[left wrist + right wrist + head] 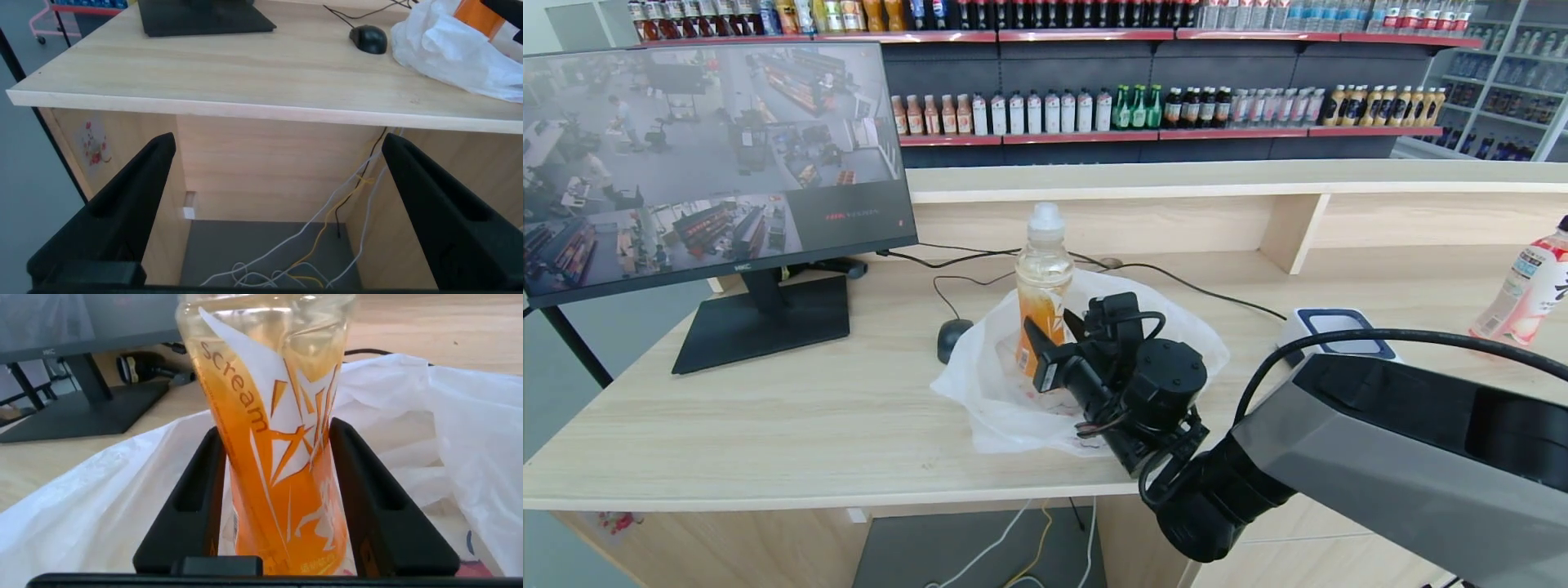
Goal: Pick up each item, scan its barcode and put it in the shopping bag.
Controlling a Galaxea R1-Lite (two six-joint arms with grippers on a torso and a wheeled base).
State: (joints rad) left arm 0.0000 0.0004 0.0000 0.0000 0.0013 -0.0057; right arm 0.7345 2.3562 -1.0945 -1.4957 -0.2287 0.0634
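The right pincer [1049,328] [282,498] is clamped on the lower half of an upright orange bottle [1044,278] [274,416], one finger on each side. The white bag [988,400] [425,433] lies crumpled under and around the pincer on the counter [809,425], and the bottle's base is down among its folds. The scanner [1331,327] sits to the pincer's right, with a pink bottle [1525,290] further right. A mouse [952,338] is just to its left, and a monitor [703,163] stands beyond that. The left pincer [278,147] is spread wide and empty, below the counter's front edge.
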